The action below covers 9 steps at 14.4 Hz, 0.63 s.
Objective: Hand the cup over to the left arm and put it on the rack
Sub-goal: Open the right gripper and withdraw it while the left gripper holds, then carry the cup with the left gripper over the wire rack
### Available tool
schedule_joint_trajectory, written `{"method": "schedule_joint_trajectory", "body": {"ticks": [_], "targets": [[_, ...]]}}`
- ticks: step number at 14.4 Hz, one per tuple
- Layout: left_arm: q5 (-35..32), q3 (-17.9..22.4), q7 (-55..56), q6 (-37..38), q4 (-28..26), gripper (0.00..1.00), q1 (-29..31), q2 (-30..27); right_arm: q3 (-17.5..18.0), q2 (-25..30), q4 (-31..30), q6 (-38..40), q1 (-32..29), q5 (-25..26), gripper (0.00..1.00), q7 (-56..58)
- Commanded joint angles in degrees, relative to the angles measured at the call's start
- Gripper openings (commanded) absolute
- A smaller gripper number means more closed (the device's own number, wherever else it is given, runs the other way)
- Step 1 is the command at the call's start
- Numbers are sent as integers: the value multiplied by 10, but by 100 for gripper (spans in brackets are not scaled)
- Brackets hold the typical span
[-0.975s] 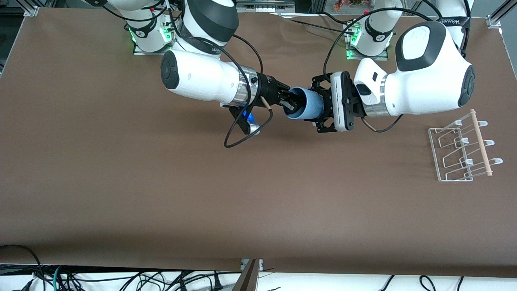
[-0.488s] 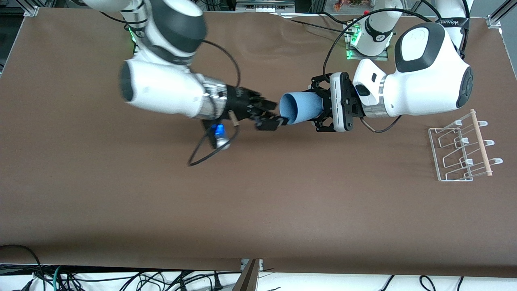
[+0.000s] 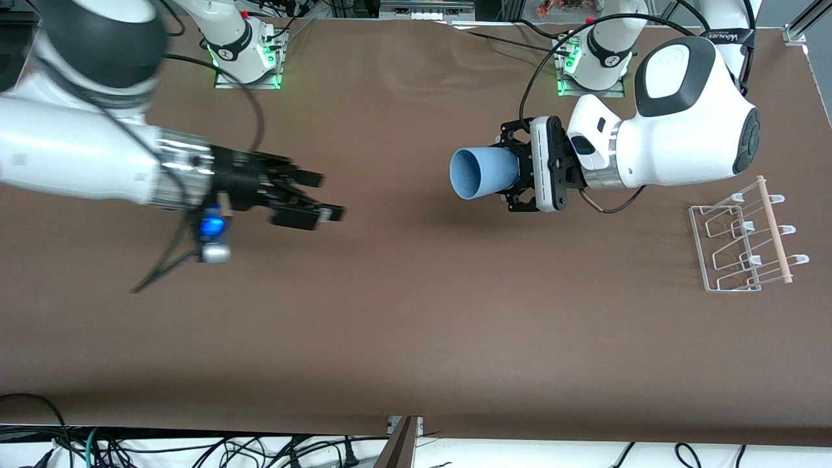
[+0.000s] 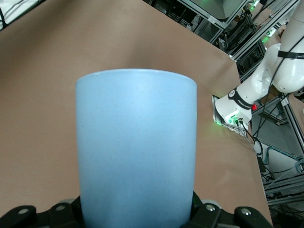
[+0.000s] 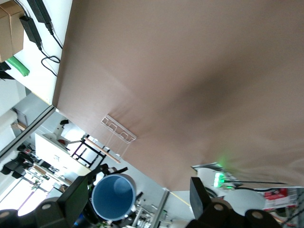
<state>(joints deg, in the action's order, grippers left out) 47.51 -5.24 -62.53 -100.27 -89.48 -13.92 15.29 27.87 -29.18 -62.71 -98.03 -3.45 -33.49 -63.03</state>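
Note:
The light-blue cup (image 3: 482, 172) lies on its side in the air, held by its base in my left gripper (image 3: 517, 174), its open mouth turned toward the right arm's end. In the left wrist view the cup (image 4: 137, 147) fills the middle, with the jaws at both sides of its base. My right gripper (image 3: 315, 205) is open and empty, over the table well apart from the cup. The right wrist view shows its fingers (image 5: 202, 192) spread and the cup's mouth (image 5: 113, 197) farther off. The rack (image 3: 744, 240) stands at the left arm's end of the table.
The brown table (image 3: 416, 325) spreads under both arms. The arm bases (image 3: 247, 52) stand along the edge farthest from the front camera. Cables hang below the table's front edge (image 3: 195, 448).
My right gripper let go of the cup's rim and drew away toward the right arm's end of the table. The left gripper keeps the cup and has hardly moved.

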Motion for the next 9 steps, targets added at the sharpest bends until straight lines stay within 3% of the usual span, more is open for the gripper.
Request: {"method": "schedule_joint_trajectory", "body": {"ticks": [1,4,6,9], "targets": [[0,8,-1,45,7,3,18,1,-10,36,-7,57,-67,18,99,56],[-43,8,-1,106,5,3,56,3,-39,57,-8,107,-71,110,99,130],[-114,8,-1,134,6,2,78,3,-55,63,-10,144,-71,169,99,195],[-213,8,9,177,4,0,115,4,-75,64,-14,170,-71,219,99,251]]}}
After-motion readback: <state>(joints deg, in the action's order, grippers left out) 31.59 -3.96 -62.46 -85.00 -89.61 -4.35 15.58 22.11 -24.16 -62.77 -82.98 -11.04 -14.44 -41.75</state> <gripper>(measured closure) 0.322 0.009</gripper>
